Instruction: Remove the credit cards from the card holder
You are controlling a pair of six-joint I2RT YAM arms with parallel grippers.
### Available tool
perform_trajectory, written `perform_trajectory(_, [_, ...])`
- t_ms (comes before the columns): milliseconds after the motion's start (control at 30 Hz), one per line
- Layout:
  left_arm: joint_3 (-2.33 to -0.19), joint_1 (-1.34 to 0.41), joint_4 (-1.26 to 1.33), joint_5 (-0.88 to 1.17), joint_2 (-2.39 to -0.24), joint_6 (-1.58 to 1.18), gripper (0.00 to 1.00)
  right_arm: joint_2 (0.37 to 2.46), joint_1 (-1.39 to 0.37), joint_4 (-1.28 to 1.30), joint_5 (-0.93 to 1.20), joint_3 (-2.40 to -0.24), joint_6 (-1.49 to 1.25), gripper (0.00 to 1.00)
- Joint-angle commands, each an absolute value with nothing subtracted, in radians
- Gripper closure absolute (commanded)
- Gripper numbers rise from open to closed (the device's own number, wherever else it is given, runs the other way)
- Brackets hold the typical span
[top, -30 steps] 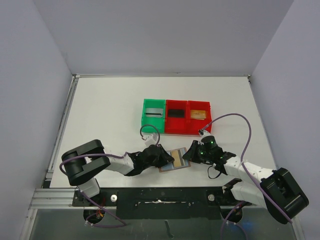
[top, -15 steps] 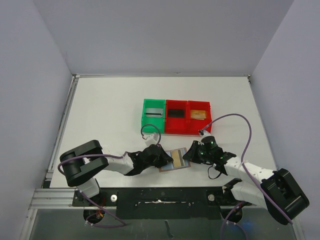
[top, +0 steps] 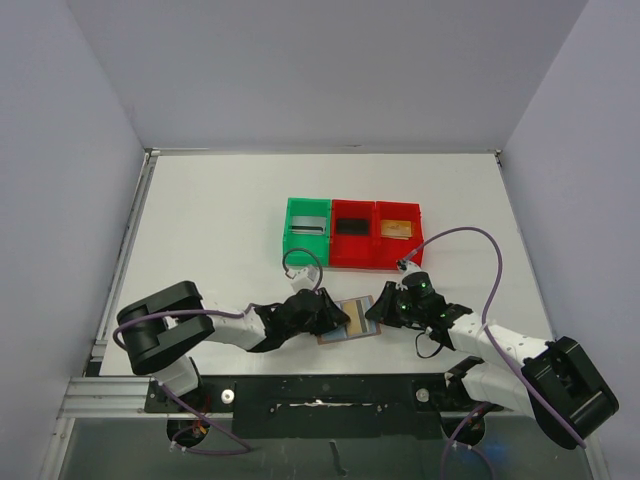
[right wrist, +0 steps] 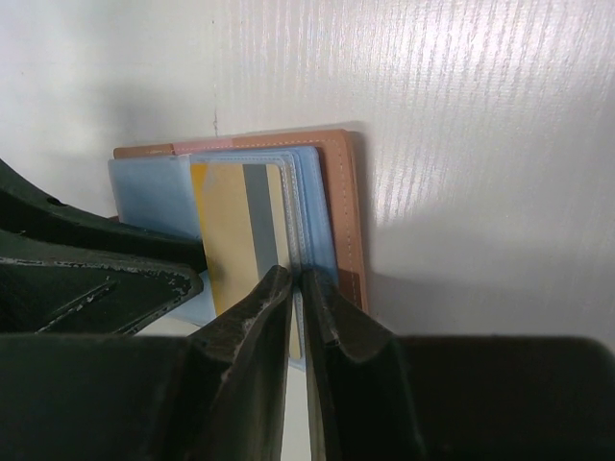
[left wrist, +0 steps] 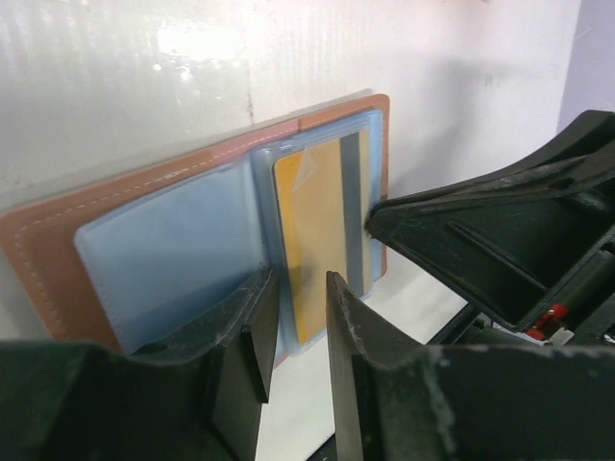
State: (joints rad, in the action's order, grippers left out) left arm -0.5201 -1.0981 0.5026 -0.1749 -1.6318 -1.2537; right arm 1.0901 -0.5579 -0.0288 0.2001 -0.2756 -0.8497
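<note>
The tan card holder lies open on the table between both grippers, its light blue sleeves facing up. A gold card with a grey stripe sits in a clear sleeve. My left gripper stands slightly open, its tips on either side of the gold card's near edge with a gap showing. My right gripper is shut on the edge of the holder's clear sleeves. Three more cards lie in the bins: a grey one, a black one and a gold one.
A green bin and two red bins stand in a row just behind the holder. The right arm's purple cable loops above the table. In the left wrist view the right gripper's black body sits close by.
The left gripper has opened slightly. The holder and the right arm have stayed put.
</note>
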Motion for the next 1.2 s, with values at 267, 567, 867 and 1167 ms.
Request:
perform_trajectory(267, [-0.564,-1.107,0.527,-0.161,-1.689,-1.245,0.74,1.114,-0.573,0.022,0.214,-0.278,-0.829,0.86])
perform_trajectory(567, [-0.65,-1.126,0.392,-0.19,-1.706,-1.185,0.91,1.145,-0.584,-0.023,0.324,-0.291,-0.755,0.86])
perform_trajectory(867, [-0.618,-1.126,0.376,-0.209,-1.657,-1.172,1.0,1.156,-0.582,0.035,0.251,-0.307,-0.761,0.8])
perform_trajectory(1167, [-0.554,-1.126,0.357,-0.238,-1.593,-1.192,1.0,1.125,-0.564,0.068,0.217,-0.309,-0.769,0.72])
